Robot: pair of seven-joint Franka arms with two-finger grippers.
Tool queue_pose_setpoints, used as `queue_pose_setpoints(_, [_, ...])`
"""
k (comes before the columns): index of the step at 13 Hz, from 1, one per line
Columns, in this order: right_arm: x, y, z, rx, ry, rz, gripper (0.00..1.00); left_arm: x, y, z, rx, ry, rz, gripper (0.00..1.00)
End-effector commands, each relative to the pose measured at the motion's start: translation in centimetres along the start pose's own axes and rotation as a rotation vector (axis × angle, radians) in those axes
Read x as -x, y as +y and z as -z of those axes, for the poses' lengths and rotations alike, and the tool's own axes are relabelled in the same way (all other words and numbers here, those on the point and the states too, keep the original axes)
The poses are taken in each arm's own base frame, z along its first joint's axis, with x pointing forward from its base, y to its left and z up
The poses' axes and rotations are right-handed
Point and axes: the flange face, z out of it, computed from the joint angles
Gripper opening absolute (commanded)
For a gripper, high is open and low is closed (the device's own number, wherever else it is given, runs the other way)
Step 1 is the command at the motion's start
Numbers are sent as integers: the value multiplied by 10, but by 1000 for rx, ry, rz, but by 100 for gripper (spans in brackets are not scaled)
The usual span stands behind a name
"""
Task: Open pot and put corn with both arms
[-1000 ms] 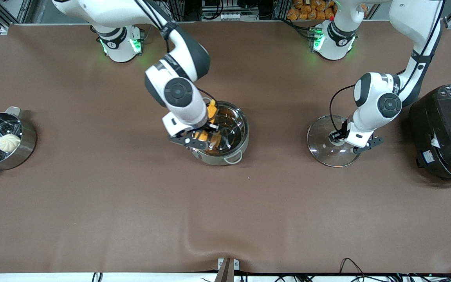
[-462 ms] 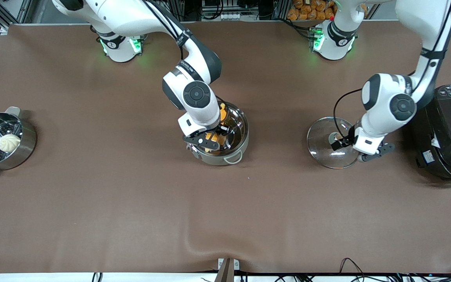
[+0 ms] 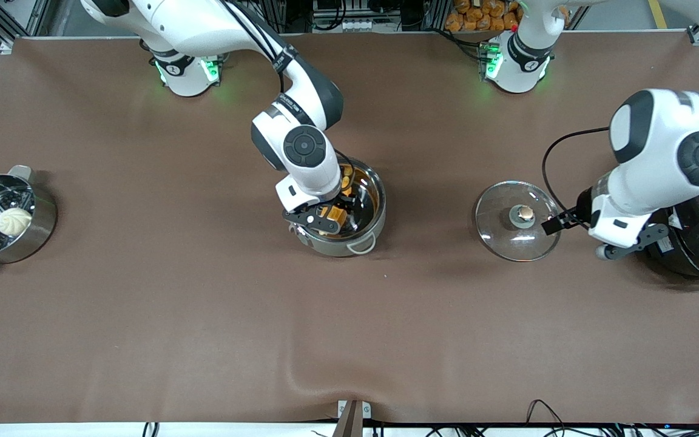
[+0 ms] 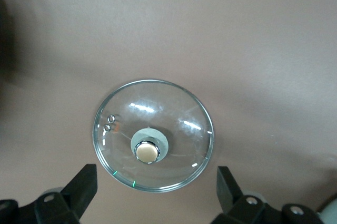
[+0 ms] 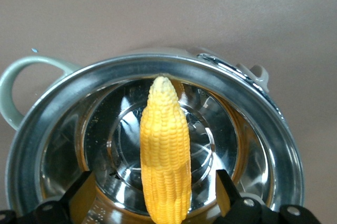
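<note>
1. Comparing with a second ago, I see my left gripper (image 3: 559, 223) has let go of the lid's knob (image 3: 526, 212) and come up and away toward the rice cooker (image 3: 698, 243); it now hangs over the table just beside the lid's edge, jaws spread and empty in the left wrist view.
2. That leaves the glass lid (image 4: 153, 133) lying flat on the brown table (image 3: 204, 315), well apart from the pot (image 3: 366, 233), toward the left arm's end. I judge the opening step done.
3. My right gripper (image 3: 340, 206) is still at the pot's mouth, near the rim, and has barely moved over the last half second.
4. Its fingers (image 5: 79, 195) stand wide on either side of the corn (image 5: 165, 168) without touching it, so I judge the cob released and resting in the pot.
5. The corn is yellow-orange with tidy kernel rows, tapering to a pale tip that points at the pot wall; it lies across the shiny steel bottom, mirrored in the metal.
6. The pot sits mid-table, open, one loop handle (image 3: 363, 246) toward the front camera.
7. The steamer pot with its white bun (image 3: 14, 221) sits untouched at the right arm's end.
8. Only withdrawing the right arm seems left.
</note>
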Motion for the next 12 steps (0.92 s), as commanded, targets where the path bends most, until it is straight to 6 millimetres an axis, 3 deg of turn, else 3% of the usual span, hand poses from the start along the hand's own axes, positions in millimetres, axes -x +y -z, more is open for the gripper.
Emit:
queue_pose_setpoints(1, [-19, 13, 43, -42, 25, -88, 100, 0, 1, 52, 17, 5, -28, 100])
queue_pose_setpoints(3, [-31, 33, 97, -84, 27, -129, 100, 3, -3, 82, 31, 36, -131, 100])
queue_pose_setpoints(5, [-49, 73, 149, -56, 11, -181, 100, 7, -12, 102, 41, 68, -161, 100])
queue_pose_setpoints(10, [-68, 184, 273, -12, 19, -46, 100, 29, -25, 149, 39, 116, -155, 100])
queue_pose_setpoints(12, [-83, 238, 311, 3, 30, 54, 100, 40, -25, 160, 34, 110, -165, 100])
